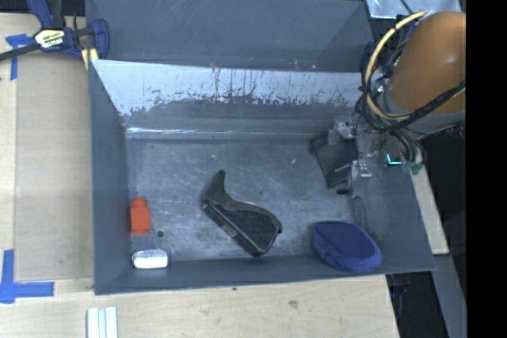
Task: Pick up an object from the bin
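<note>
Your pincer hangs at the bin's right side, near the blue rounded pouch; you cannot tell whether it is apart or together.

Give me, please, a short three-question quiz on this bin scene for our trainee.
1. True or false: the orange block touches the blue pad.
2. Which lies nearest the gripper? A) orange block B) blue pad C) small white piece
3. What lies mid-floor in the bin?
Key: 1 false, they lie apart at opposite sides; 2 B; 3 the black curved object.
</note>
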Available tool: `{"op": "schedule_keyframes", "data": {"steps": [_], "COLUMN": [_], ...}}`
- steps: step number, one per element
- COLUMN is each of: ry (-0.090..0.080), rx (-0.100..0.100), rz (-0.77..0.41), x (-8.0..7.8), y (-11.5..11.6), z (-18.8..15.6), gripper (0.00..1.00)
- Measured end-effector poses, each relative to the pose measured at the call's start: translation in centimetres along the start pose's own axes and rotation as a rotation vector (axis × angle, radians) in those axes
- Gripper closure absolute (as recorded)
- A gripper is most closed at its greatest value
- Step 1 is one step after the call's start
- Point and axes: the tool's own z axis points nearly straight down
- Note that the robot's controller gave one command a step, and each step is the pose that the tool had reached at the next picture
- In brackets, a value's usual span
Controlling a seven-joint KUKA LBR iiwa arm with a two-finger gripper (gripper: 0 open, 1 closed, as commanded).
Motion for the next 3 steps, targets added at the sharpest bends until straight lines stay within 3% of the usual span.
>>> {"op": "schedule_keyframes", "data": {"steps": [1,2,3], "ry": [-0.001,-0.007,-0.003], "rx": [0.001,0.001,-0.002], "rz": [0.146,0.143,0.114], "x": [-2.0,-2.2,-2.3], "y": [-5.5,-5.3,-0.8], "z": [8.8,8.4,7.9], "gripper": [0.00,1.00,1.00]}}
